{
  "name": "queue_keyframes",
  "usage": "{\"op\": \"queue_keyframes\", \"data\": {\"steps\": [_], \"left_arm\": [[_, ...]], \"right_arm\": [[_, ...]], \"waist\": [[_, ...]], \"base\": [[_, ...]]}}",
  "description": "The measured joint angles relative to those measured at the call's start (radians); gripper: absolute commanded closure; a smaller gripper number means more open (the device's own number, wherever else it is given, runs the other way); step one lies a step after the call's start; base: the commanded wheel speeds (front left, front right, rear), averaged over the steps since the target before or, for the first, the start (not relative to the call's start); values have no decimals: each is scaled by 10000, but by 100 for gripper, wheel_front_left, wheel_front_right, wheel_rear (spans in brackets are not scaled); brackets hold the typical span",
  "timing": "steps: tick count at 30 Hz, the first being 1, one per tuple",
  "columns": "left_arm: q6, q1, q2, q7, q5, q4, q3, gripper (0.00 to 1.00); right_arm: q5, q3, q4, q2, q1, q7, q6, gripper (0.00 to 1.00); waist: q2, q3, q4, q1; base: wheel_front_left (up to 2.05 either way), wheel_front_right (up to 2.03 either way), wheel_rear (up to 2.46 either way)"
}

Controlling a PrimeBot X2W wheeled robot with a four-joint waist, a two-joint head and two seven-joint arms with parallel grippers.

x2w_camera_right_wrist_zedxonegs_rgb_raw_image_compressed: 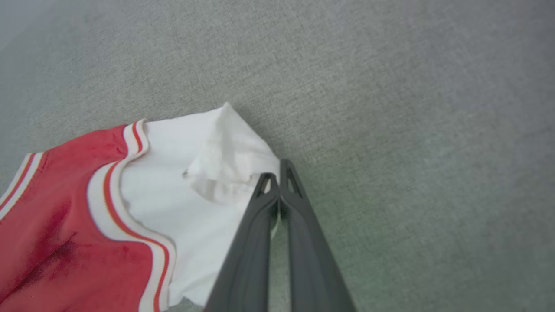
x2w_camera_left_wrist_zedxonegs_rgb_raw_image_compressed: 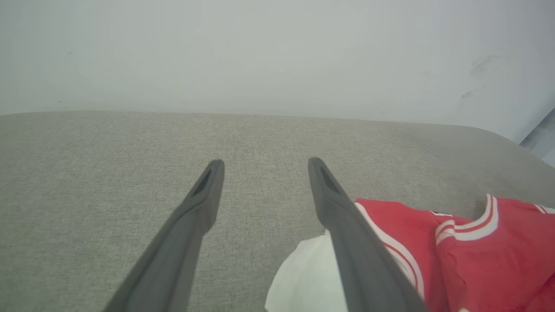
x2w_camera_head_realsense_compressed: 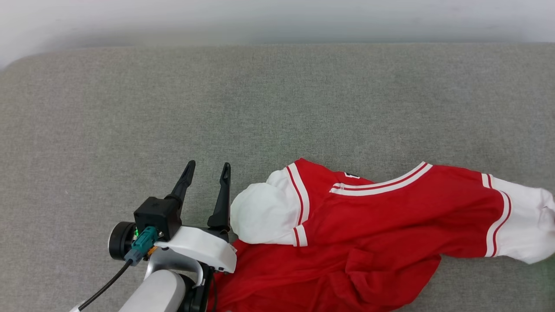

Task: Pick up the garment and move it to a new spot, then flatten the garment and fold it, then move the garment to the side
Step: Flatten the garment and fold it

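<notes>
The garment (x2w_camera_head_realsense_compressed: 381,225), a red shirt with white sleeves and red-and-white stripe trim, lies rumpled across the lower right of the grey surface in the head view. My left gripper (x2w_camera_head_realsense_compressed: 208,167) stands open just left of the near white sleeve (x2w_camera_head_realsense_compressed: 264,212), nothing between its fingers. The left wrist view has that gripper (x2w_camera_left_wrist_zedxonegs_rgb_raw_image_compressed: 265,164) open over bare fabric, with the garment (x2w_camera_left_wrist_zedxonegs_rgb_raw_image_compressed: 477,260) beside and behind its right finger. In the right wrist view my right gripper (x2w_camera_right_wrist_zedxonegs_rgb_raw_image_compressed: 277,178) is shut, pinching the edge of the other white sleeve (x2w_camera_right_wrist_zedxonegs_rgb_raw_image_compressed: 186,195), whose cuff is bunched up at the fingertips.
The grey fabric surface (x2w_camera_head_realsense_compressed: 260,95) stretches wide to the left and behind the garment. Its far edge meets a pale wall (x2w_camera_head_realsense_compressed: 277,21), and its corner rounds off at the far left (x2w_camera_head_realsense_compressed: 13,65).
</notes>
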Motion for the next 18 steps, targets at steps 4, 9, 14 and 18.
{"op": "queue_keyframes", "data": {"steps": [4, 9, 14, 18], "left_arm": [[4, -31, 88, 29, 21, -29, -6, 0], [31, -84, 173, 73, 23, -71, 0, 0], [107, -26, 226, 96, -6, -56, 35, 0], [121, 120, 230, 84, -96, 0, 56, 0]], "right_arm": [[125, -165, 932, 257, -62, -617, 0, 21], [159, 109, 1498, 267, -268, -1710, 6, 0], [-117, 523, 1354, 92, -193, -3306, 0, 0], [-621, 823, 838, 19, 35, -4702, 0, 0]], "waist": [[0, 155, 3, 0], [0, 197, -29, 1], [0, -18, -87, 0], [0, -334, -139, 0]], "base": [[0, 0, 0], [0, 0, 0], [0, 0, 0], [0, 0, 0]]}}
